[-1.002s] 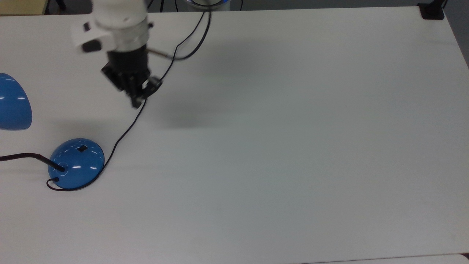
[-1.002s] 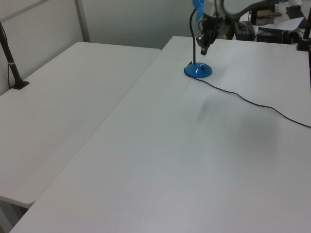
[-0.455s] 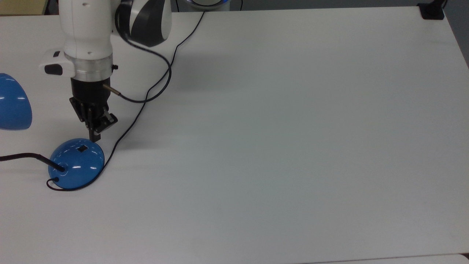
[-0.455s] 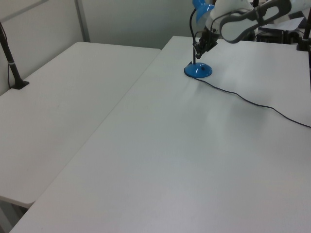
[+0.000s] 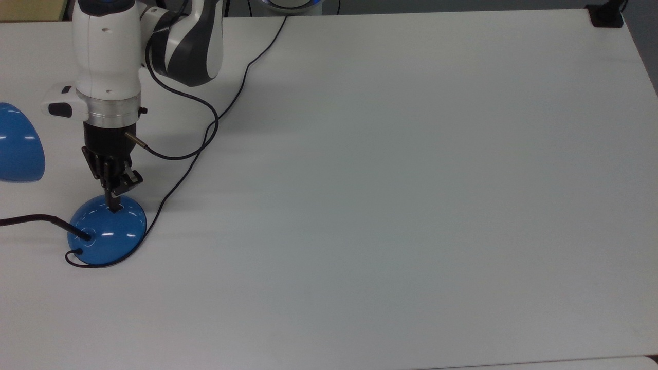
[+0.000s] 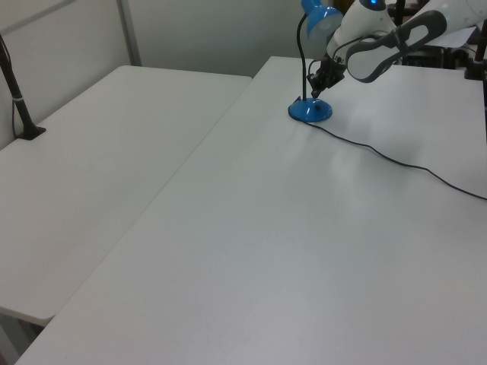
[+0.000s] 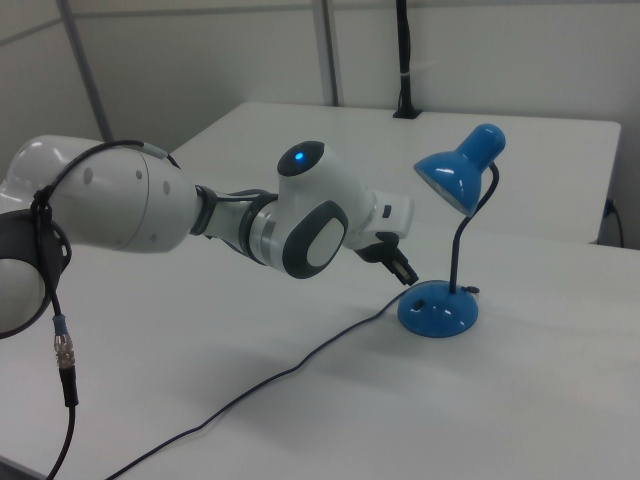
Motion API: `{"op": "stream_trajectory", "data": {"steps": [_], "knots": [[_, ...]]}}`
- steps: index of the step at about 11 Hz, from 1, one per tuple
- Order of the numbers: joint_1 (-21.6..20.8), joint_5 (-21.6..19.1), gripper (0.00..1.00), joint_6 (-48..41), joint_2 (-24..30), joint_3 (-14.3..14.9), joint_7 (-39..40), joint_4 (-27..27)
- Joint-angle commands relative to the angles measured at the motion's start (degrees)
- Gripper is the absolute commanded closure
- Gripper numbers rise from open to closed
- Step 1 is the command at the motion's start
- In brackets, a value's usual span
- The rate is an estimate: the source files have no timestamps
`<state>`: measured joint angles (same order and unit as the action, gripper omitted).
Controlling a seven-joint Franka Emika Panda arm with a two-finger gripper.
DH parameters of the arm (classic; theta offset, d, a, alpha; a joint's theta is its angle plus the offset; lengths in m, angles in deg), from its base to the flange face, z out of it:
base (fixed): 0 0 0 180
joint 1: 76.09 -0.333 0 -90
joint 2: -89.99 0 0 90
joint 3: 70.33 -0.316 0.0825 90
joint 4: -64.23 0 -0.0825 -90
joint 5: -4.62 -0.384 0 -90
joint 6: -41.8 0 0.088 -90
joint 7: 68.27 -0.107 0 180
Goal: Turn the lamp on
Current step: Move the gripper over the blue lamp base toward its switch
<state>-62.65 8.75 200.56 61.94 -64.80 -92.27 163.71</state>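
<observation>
since a second ago our hand (image 5: 113, 204) has swung from over the cord, up the top view's middle-left, across and down to just above the lamp's base; half a second ago it was just short of the dome's rim, now its tip is over where the black switch showed.

going left to right in the top view: the blue shade (image 5: 18, 144) sits at the top view's left edge, the black neck (image 5: 36, 220) runs in from that edge to the dome base (image 5: 108, 236), and our hand comes down toward the base's upper side from above. the cord (image 5: 180, 180) leaves the base on the top view's right and trails up across the white worktop (image 5: 411, 205) toward the far edge.

the fingers look drawn together into one narrow tip, holding nothing, used as a poker. in the right view the hand (image 7: 400, 271) nears the top of the base (image 7: 438, 310) from the right view's left, and the lamp (image 7: 455, 180) stands upright near the worktop's far side. in the left view the lamp (image 6: 310, 110) stands at the far end with the hand (image 6: 316, 91) just above its base.

progress as we judge it: approach nearly done, tip still in the air above the switch spot, switch itself hidden under the tip only in the top view. no glow visible in the shade, so the lamp looks not yet on. left: press the rocker over, then lift away.
</observation>
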Motion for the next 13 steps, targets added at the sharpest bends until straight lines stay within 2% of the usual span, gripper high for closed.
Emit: {"op": "stream_trajectory", "data": {"steps": [1,3,5,9,13], "knots": [[0.18,0.79,1.00,1.11,-0.68,1.51,0.62,0.27],[0.35,0.88,1.00,1.11,-1.65,1.51,3.77,0.27],[0.44,0.88,1.00,1.19,-2.88,1.42,3.96,-0.60],[0.88,0.88,1.00,7.07,-5.51,1.42,3.96,-1.48],[0.88,1.23,1.00,7.08,-5.78,1.33,4.58,-1.49]]}}
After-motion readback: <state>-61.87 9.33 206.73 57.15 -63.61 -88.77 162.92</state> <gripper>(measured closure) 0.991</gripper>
